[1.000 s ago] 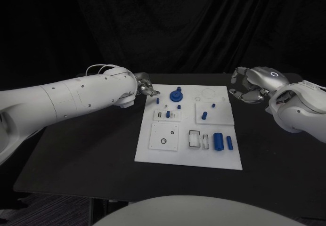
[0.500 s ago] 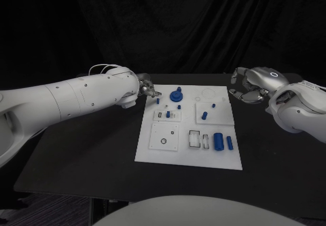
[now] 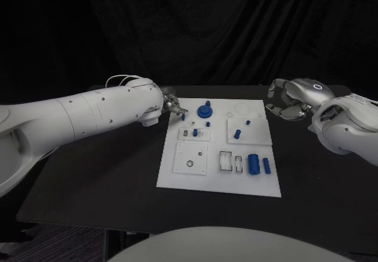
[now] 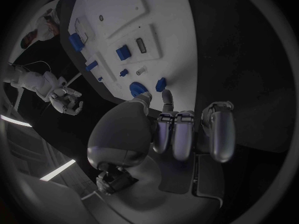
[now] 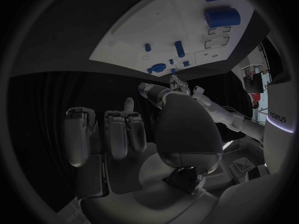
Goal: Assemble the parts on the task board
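The white task board (image 3: 177, 180) lies in the middle of the black table. My left hand (image 3: 172, 103) hovers at the board's far left corner, fingers apart and holding nothing. Its fingertips (image 4: 167, 95) are just short of a small blue peg (image 3: 183, 116) (image 4: 161, 83) and a round blue part (image 3: 205, 112) (image 4: 138, 89). My right hand (image 3: 287, 103) hangs off the board's far right edge with loosely curved fingers (image 5: 116, 132), also holding nothing. Two blue cylinders (image 3: 253, 164) lie near the board's near right.
Small blue pegs (image 3: 237, 132) stand in raised white blocks mid-board. A square block with a ring (image 3: 190, 162) lies at the near left. Bare black table (image 3: 94, 180) surrounds the board on all sides.
My left hand has crept slightly right, toward the board's far left corner and the small blue peg. The right hand and the parts have not moved.
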`<move>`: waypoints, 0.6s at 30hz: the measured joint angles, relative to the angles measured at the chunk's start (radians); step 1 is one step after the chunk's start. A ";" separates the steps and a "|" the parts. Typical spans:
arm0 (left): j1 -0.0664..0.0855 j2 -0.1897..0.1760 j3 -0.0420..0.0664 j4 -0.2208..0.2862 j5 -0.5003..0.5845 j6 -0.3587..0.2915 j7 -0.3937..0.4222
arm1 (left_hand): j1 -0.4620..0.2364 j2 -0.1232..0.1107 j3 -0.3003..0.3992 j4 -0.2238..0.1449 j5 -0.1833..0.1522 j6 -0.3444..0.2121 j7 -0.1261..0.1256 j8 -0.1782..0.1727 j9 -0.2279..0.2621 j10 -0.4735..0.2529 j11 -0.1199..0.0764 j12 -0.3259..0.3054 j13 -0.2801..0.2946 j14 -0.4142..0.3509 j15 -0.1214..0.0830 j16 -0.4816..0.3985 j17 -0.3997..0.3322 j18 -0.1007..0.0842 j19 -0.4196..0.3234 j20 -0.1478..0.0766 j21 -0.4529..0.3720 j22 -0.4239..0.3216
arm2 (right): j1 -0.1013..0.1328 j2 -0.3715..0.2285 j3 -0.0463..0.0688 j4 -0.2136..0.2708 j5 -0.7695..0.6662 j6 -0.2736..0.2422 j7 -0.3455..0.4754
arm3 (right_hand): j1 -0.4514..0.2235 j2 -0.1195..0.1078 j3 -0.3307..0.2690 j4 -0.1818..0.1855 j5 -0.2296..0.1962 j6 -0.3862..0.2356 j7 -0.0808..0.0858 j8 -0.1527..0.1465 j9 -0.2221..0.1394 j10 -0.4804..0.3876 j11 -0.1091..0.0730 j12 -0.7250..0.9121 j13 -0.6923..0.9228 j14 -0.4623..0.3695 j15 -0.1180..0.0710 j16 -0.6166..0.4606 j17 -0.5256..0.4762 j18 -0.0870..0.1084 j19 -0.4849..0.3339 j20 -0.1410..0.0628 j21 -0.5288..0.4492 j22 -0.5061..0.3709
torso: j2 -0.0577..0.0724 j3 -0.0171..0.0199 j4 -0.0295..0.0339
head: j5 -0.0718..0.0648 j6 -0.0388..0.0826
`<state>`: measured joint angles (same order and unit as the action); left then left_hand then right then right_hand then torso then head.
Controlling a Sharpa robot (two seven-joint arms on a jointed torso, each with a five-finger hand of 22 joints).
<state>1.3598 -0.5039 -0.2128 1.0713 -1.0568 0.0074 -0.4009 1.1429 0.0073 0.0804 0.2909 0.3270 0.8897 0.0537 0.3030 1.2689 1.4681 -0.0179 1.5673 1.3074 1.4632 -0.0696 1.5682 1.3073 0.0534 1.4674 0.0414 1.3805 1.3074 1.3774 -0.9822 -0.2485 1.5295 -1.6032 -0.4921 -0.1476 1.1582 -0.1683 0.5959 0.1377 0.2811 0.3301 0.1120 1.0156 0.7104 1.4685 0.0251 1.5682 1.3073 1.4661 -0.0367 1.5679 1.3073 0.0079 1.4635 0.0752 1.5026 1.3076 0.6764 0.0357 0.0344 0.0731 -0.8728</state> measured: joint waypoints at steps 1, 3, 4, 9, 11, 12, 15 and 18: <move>0.000 0.001 0.000 -0.001 0.000 0.001 0.000 | 0.000 0.000 0.000 0.000 0.000 0.000 0.000 0.000 0.000 0.000 0.000 0.000 0.000 0.000 0.000 0.000 0.000 0.000 0.000 0.000 0.000 0.000 | 0.000 0.000 0.000 0.000 0.000 0.001 0.000 | 0.000 0.000 0.000 0.000 0.000 0.000 0.000 0.000 0.000 0.000 0.000 0.000 0.000 0.000 0.000 0.000 0.000 0.000 0.000 0.000 0.000 0.000 | 0.000 0.0000 0.0000 | 0.000 0.000; -0.001 0.002 0.000 -0.002 0.000 0.002 0.000 | 0.000 0.000 0.000 0.000 0.000 0.000 0.000 0.000 -0.001 0.000 0.000 0.000 0.000 0.000 0.000 0.000 0.000 0.000 0.000 0.000 0.000 0.000 | 0.000 -0.001 0.000 0.000 0.000 0.002 0.000 | 0.000 0.000 0.000 0.000 0.000 0.000 0.000 0.000 0.000 0.000 0.000 0.000 0.000 0.000 0.000 0.000 0.000 0.000 0.000 0.000 0.000 0.000 | 0.000 0.0000 0.0001 | -0.002 0.000; -0.001 0.003 0.000 -0.002 0.000 0.002 0.001 | 0.000 0.000 0.000 0.000 0.000 0.000 0.000 0.000 -0.001 0.000 0.000 0.000 0.000 0.000 0.000 0.000 0.000 0.000 0.000 0.000 0.000 0.000 | 0.000 -0.001 0.000 0.001 0.000 0.003 -0.001 | 0.000 0.000 0.000 0.000 0.000 0.000 0.000 0.000 0.000 0.000 0.000 0.000 0.000 0.000 0.000 0.000 0.000 0.000 0.000 0.000 0.000 0.000 | 0.000 0.0000 0.0001 | -0.002 0.000; -0.003 0.006 0.000 -0.003 0.001 0.001 0.006 | 0.000 0.000 0.000 0.000 0.000 0.000 0.000 0.000 -0.001 0.000 0.000 0.000 0.000 0.000 0.000 0.000 0.000 0.000 0.000 0.000 0.000 0.000 | 0.000 -0.001 0.000 0.001 0.000 0.006 -0.001 | 0.004 0.004 0.000 0.000 0.000 0.000 0.000 0.000 0.000 0.000 0.000 0.000 0.000 0.000 0.000 0.000 0.000 0.000 0.000 0.000 0.000 0.000 | 0.000 -0.0001 0.0002 | -0.002 0.000; -0.003 0.008 0.000 -0.004 0.001 0.001 0.008 | 0.000 0.000 0.000 0.000 0.000 0.000 0.000 0.000 -0.001 0.000 0.000 0.000 0.000 0.000 0.000 0.000 0.000 0.000 0.000 0.000 -0.004 0.000 | 0.000 -0.002 0.000 0.001 0.000 0.008 -0.002 | 0.004 0.004 0.000 0.000 0.000 0.000 0.000 0.000 -0.001 0.000 0.000 0.000 0.000 0.000 0.000 0.000 0.000 0.000 0.000 0.000 0.000 0.000 | 0.000 -0.0001 0.0002 | -0.002 0.000; -0.004 0.009 0.000 -0.004 0.001 0.001 0.009 | 0.000 0.000 0.000 0.000 0.000 0.000 0.000 0.000 -0.002 0.000 0.000 0.000 0.000 0.000 0.000 0.000 0.000 0.000 0.000 0.000 -0.004 0.000 | 0.000 -0.002 0.000 0.002 0.000 0.009 -0.002 | 0.004 0.004 0.000 0.000 0.000 0.000 0.000 0.000 -0.001 0.000 0.000 0.000 0.000 0.000 0.000 0.000 0.000 0.000 0.000 0.000 0.000 0.000 | 0.000 -0.0001 0.0002 | -0.002 0.000; -0.004 0.012 0.000 -0.008 0.001 0.002 0.010 | 0.000 0.000 0.000 0.000 0.000 0.000 0.000 -0.004 -0.004 0.000 0.000 0.000 0.000 0.004 0.004 0.000 0.000 0.000 0.000 0.000 -0.004 0.000 | 0.000 -0.002 0.000 0.002 0.000 0.011 -0.002 | 0.004 0.004 0.000 0.000 0.000 0.000 0.000 0.000 -0.001 0.000 0.000 0.000 0.000 0.000 0.000 0.000 0.000 0.000 0.000 0.000 0.000 0.000 | 0.000 -0.0001 0.0001 | -0.001 0.000; -0.004 0.013 0.000 -0.012 0.001 0.004 0.010 | 0.000 0.000 0.004 -0.004 0.000 0.000 0.000 -0.004 -0.005 0.000 0.000 0.000 0.000 0.004 0.004 0.000 0.000 0.000 0.000 0.000 -0.010 0.000 | 0.000 -0.002 0.000 0.002 0.000 0.012 -0.002 | 0.007 0.007 0.000 0.000 0.000 0.004 -0.004 0.000 -0.001 0.000 0.000 0.000 0.000 0.000 0.000 0.000 0.000 0.000 0.000 0.000 0.000 0.000 | 0.000 -0.0001 0.0001 | -0.001 0.000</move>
<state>1.3558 -0.4908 -0.2130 1.0597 -1.0554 0.0119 -0.3910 1.1430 0.0073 0.0847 0.2866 0.3270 0.8897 0.0537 0.2990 1.2635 1.4680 -0.0179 1.5673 1.3073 1.4669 -0.0659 1.5682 1.3073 0.0534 1.4674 0.0414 1.3705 1.3073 1.3774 -0.9843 -0.2485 1.5319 -1.6036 -0.4802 -0.1496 1.1651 -0.1614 0.5959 0.1377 0.2811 0.3337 0.1084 1.0156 0.7094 1.4684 0.0251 1.5682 1.3073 1.4661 -0.0367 1.5679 1.3073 0.0079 1.4635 0.0752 1.5025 1.3075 0.6768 0.0356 0.0345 0.0718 -0.8728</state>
